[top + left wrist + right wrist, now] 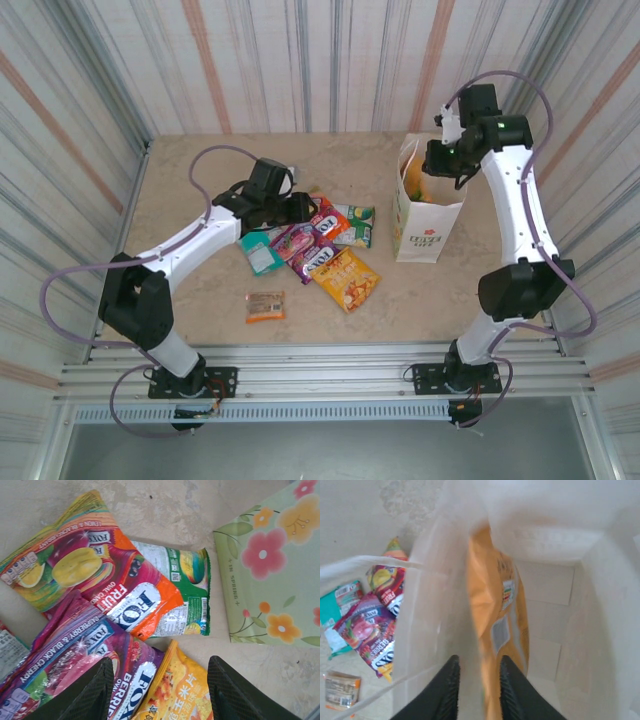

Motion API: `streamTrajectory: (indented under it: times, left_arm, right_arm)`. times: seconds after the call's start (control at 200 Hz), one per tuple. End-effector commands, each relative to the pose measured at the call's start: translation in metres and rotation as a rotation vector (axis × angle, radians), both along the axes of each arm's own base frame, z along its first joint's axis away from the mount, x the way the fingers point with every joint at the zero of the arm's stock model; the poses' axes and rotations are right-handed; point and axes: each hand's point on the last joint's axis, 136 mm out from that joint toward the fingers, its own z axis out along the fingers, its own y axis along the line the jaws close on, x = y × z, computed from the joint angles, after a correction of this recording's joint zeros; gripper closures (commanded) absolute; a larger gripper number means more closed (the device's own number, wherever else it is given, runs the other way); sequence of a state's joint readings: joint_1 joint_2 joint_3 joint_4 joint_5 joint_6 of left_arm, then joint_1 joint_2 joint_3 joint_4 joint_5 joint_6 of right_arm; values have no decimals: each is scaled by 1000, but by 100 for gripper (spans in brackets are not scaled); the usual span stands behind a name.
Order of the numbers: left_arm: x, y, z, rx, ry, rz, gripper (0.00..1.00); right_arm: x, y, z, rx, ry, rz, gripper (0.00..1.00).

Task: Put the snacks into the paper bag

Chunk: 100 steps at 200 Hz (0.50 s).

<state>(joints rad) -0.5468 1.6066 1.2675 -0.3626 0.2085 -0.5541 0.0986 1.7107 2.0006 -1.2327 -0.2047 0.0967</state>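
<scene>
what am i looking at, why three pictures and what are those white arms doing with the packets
These are two white robot arms bolted at the near edge of a table, each ending in a two-finger gripper. The wide picture comes from a fixed camera above and behind them. The other two come from cameras on the wrists, so the dark fingers are each arm's own. A pile of snack packets lies on the table, a small orange-brown bar apart from it. The left gripper is open above a purple Fox's berries packet and a yellow chips packet. The right gripper is over the open white paper bag, letting go of an orange packet inside it.
</scene>
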Motion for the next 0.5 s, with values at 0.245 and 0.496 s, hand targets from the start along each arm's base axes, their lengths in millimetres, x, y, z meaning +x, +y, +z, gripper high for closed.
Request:
streamTrajectory:
  times: [0.245,0.496]
  left_arm:
    - [-12,29,-10,-53,71,29,46]
    - [-33,64,-25,-155,160,95,47]
  right_arm:
    - [-28,9,66,-32,-184,7,66]
    - [-67,62,85,-101,-278,153,65]
